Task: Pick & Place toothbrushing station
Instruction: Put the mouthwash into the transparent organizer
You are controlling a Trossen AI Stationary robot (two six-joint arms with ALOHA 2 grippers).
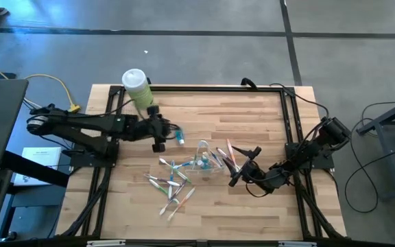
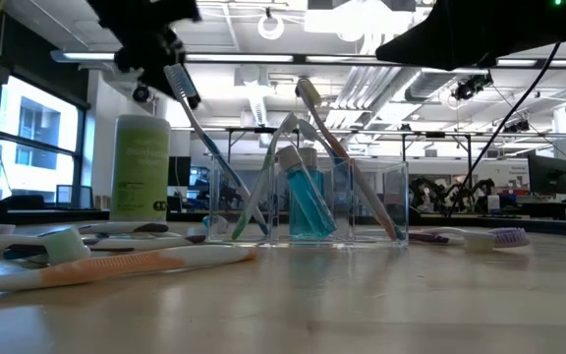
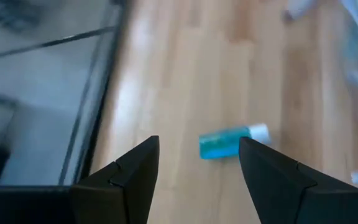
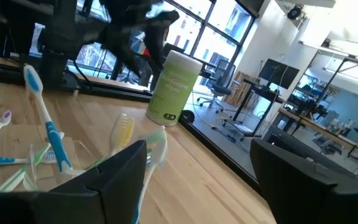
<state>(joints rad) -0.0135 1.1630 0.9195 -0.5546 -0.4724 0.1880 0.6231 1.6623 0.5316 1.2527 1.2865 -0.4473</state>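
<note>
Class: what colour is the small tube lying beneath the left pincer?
Teal tube with white cap; left wrist view.

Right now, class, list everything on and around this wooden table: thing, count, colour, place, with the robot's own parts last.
clear plastic cup: one, mid-table, holding toothbrushes and teal tubes.
loose slim toothbrushes: several, white, pink, green, scattered near the cup.
small teal white-capped tube: one, lying flat under the left hand.
pale-green white-capped bottle: one, upright, far left edge.
yellow cable: one, off the table's left.
left hand: open, above the tube.
right hand: open, right of the cup.
</note>
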